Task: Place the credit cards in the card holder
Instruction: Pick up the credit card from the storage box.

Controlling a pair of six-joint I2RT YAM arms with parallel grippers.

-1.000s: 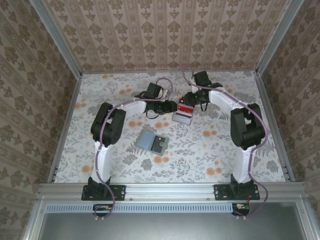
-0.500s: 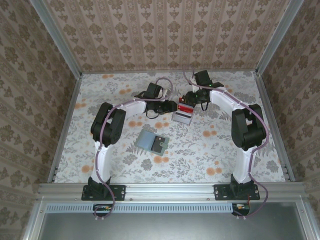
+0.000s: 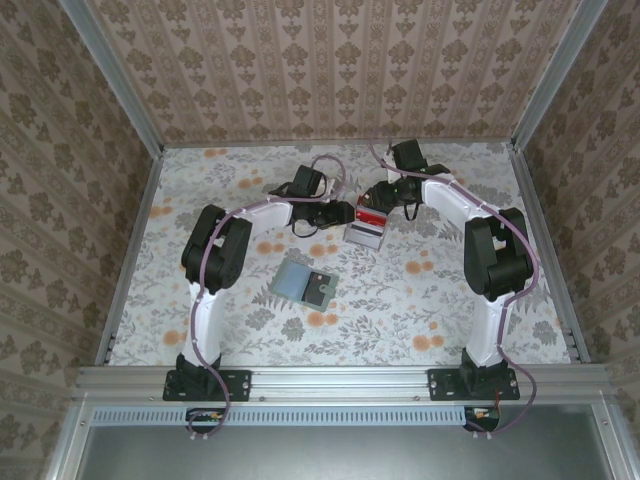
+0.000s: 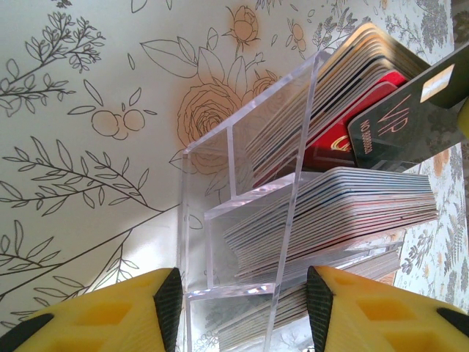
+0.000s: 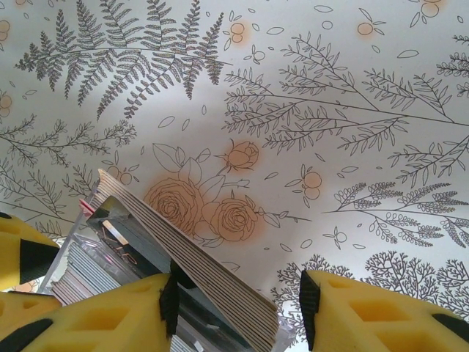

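The credit cards (image 4: 344, 213) stand packed in rows in a clear acrylic stand (image 3: 365, 230) at the table's middle back; a red one (image 4: 333, 139) and a dark "VIP" one (image 4: 399, 125) stick up from the back row. My left gripper (image 4: 242, 304) (image 3: 343, 212) clasps the stand's end, a pad against each side. My right gripper (image 5: 236, 301) (image 3: 383, 203) straddles the top of the back row of cards (image 5: 205, 271); its left pad touches them and its right pad stands apart. The card holder (image 3: 305, 285) lies unfolded nearer the arms, blue-grey and dark panels up.
A floral cloth (image 3: 230, 300) covers the table, and patterned walls with metal rails (image 3: 130, 250) close it in on three sides. A finger of the left gripper (image 5: 26, 257) shows at the left edge of the right wrist view.
The right wrist has shifted slightly above the stand. The left arm, the stand and the card holder have stayed where they were.
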